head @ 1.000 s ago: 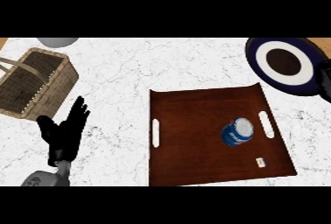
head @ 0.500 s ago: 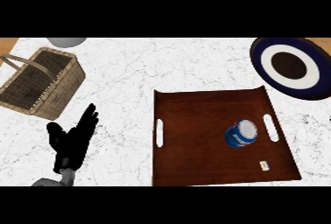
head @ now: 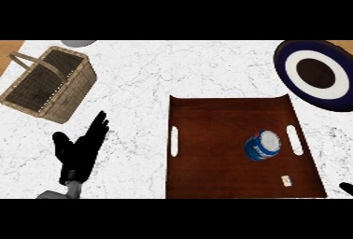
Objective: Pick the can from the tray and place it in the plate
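Clearly nothing is grasped yet: the can (head: 263, 145) stands in the right half of the tray (head: 221, 121), near its right handle slot, and the plate (head: 317, 74) lies apart beyond the tray's top right corner. Only a dark tip of the right hand (head: 347, 188) shows at the lower right edge, so its fingers cannot be judged. The left hand (head: 81, 151) is held with fingers straight above the counter (head: 207, 65); a good approach likely brings the right hand over the tray's edge, fingers spread round the can's sides.

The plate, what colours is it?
Plate: dark blue rim, white ring, dark centre. Head view shows it.
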`<state>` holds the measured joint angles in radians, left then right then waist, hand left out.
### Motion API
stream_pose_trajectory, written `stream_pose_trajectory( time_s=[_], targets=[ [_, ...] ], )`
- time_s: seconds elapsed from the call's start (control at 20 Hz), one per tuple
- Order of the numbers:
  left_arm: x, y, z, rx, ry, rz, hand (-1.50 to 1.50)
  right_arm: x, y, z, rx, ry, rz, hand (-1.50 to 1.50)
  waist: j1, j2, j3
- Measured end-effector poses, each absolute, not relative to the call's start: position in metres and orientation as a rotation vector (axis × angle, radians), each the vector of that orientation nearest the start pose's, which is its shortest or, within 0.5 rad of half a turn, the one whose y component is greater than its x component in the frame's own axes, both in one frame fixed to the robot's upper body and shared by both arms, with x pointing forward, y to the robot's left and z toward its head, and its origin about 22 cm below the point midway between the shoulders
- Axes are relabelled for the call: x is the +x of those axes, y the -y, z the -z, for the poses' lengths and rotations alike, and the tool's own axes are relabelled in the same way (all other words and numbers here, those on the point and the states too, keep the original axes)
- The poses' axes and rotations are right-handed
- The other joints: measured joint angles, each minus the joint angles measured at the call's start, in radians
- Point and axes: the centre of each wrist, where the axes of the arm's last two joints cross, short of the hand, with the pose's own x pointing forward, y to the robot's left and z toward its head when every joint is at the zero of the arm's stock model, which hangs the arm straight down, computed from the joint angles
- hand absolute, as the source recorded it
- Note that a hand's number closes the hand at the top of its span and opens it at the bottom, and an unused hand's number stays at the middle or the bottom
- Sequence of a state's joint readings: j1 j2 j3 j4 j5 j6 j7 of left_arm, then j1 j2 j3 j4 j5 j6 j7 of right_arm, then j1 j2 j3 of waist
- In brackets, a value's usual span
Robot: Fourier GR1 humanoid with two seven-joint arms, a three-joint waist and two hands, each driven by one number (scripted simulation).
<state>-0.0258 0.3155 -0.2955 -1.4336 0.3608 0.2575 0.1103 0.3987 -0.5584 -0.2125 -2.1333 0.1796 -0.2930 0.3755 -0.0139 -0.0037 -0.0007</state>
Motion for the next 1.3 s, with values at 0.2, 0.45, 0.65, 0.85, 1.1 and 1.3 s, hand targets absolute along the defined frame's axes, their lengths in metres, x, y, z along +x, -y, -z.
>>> stream_pose_trajectory(
  time_s=[0.2, 0.45, 0.65, 0.85, 1.1, 1.3],
  targets=[
    [0.238, -0.239, 0.02, 0.004, 1.243, 0.01, 0.0, 0.147, 0.331, -0.148, -0.93, 1.299, -0.255, -1.5, 0.016, 0.002, 0.0],
    [0.237, -0.236, 0.019, -0.002, 1.251, 0.017, 0.0, 0.162, 0.303, -0.156, -0.932, 1.168, -0.332, -1.5, 0.027, 0.003, 0.001],
    [0.239, -0.234, 0.02, 0.0, 1.239, 0.017, 0.0, 0.178, 0.278, -0.159, -0.927, 1.124, -0.369, -1.5, 0.028, 0.002, 0.003],
    [0.243, -0.238, 0.021, 0.0, 1.229, 0.014, 0.0, 0.192, 0.257, -0.149, -0.938, 1.09, -0.402, -1.5, 0.026, 0.001, 0.004],
    [0.239, -0.234, 0.021, -0.001, 1.239, 0.01, 0.0, 0.202, 0.237, -0.139, -0.881, 1.06, -0.431, -1.5, 0.022, 0.001, 0.004],
    [0.239, -0.24, 0.024, -0.001, 1.247, 0.012, 0.0, 0.211, 0.223, -0.121, -0.85, 1.034, -0.44, -1.5, 0.02, 0.0, 0.005]
  ],
)
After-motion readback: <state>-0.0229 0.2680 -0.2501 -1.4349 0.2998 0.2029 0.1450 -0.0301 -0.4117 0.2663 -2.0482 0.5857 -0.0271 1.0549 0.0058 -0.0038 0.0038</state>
